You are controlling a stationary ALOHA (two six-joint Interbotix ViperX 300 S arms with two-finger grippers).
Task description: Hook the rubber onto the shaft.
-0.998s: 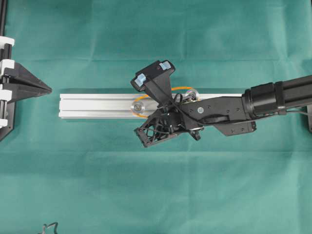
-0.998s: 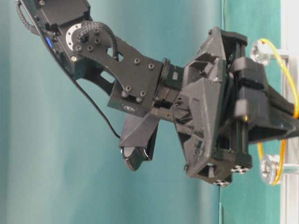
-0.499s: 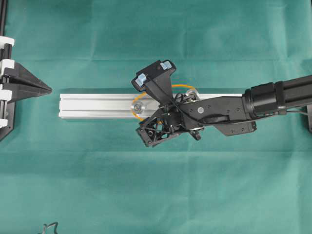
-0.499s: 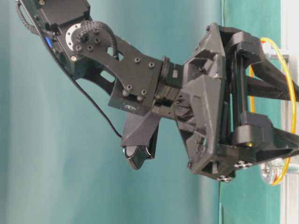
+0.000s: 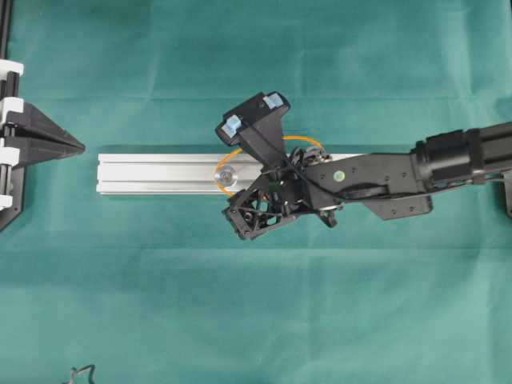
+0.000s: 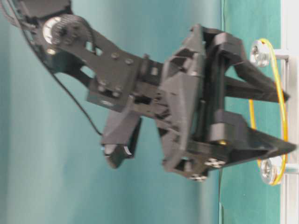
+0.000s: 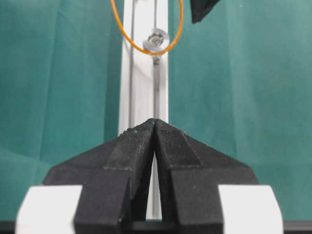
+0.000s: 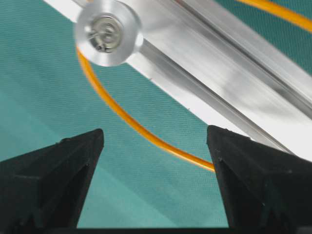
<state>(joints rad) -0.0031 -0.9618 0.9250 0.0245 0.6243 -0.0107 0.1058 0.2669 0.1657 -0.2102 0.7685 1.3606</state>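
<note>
An aluminium rail [image 5: 160, 173] lies lengthwise on the green-covered surface [image 5: 256, 304], and everything here sits relative to it. The rubber [image 5: 222, 184], a thin orange band, loops around two round silver shafts that stand up from the rail. In the overhead view one shaft [image 5: 225, 174] shows clearly near the rail's middle, and the band curves around its left side and runs on to the right under the black arm. The other shaft is mostly hidden there. In the table-level view the band [image 6: 281, 74] is stretched between the upper shaft [image 6: 259, 53] and the lower shaft [image 6: 270, 168], riding the outer edge of each.

The right claw [image 5: 244, 178] hangs over the rail's middle, its fingers spread wide, one towards each shaft. It pinches nothing. From its own wrist camera the two dark fingertips [image 8: 68, 161] stand well apart at the bottom of the frame, with the band [image 8: 141, 129] passing free between them and a shaft [image 8: 108, 32] above on the rail [image 8: 234, 92].

The left claw [image 7: 155, 127] sits off the rail's left end, pointing along it, with its fingers pressed together and nothing between them. In the overhead view it [image 5: 78, 146] rests at the left edge, well apart from the band [image 7: 146, 48].
</note>
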